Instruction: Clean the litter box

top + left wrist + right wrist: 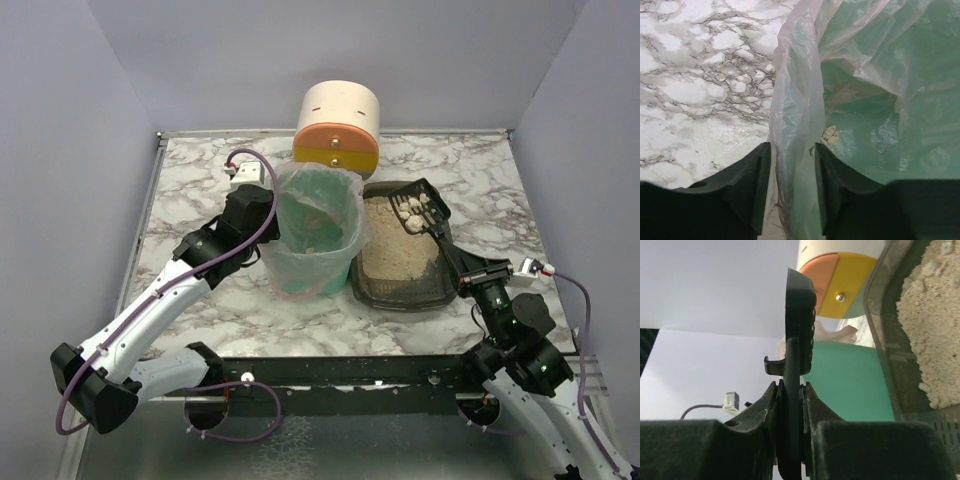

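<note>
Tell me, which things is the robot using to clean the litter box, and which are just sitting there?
For the job:
- shallow dark grey plastic litter box with beige litter
- black slotted plastic scoop carrying pale clumps, gripped by the right pincer
- green plastic bin lined with a clear bag

Just sitting there:
- cream, orange and yellow cylinder behind the bin

Bin (330,272) just left of litter box (398,298); cylinder (338,125) behind both; scoop (420,206) over box's far end.
</note>
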